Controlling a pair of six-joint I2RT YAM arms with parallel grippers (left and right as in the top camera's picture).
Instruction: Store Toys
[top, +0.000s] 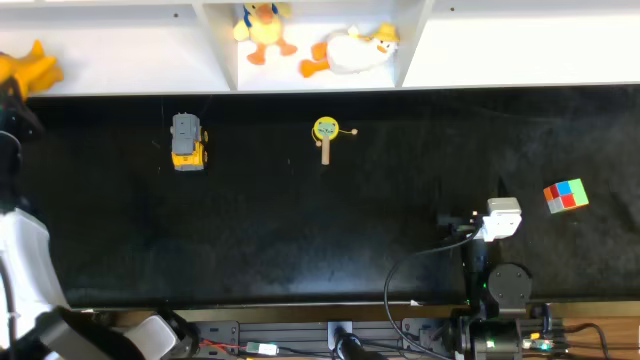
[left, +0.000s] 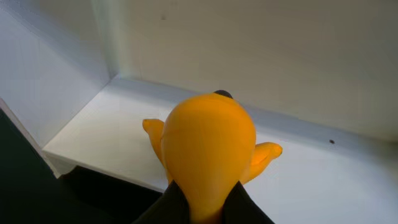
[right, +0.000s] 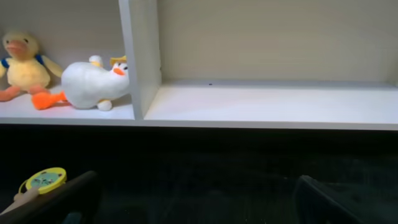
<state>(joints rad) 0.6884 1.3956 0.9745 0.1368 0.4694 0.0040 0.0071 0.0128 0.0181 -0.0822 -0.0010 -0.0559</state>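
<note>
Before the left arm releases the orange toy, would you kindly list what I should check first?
1. Left fingers clamp the orange toy: ok.
2. Toy reaches over the left compartment floor: ok.
3. Toy rests on that floor: cannot tell.
4. Floor around it is bare: ok.
5. Right gripper is open and back from the shelf: ok.
6. Truck, rattle and cube stored: not ok, on the table.
</note>
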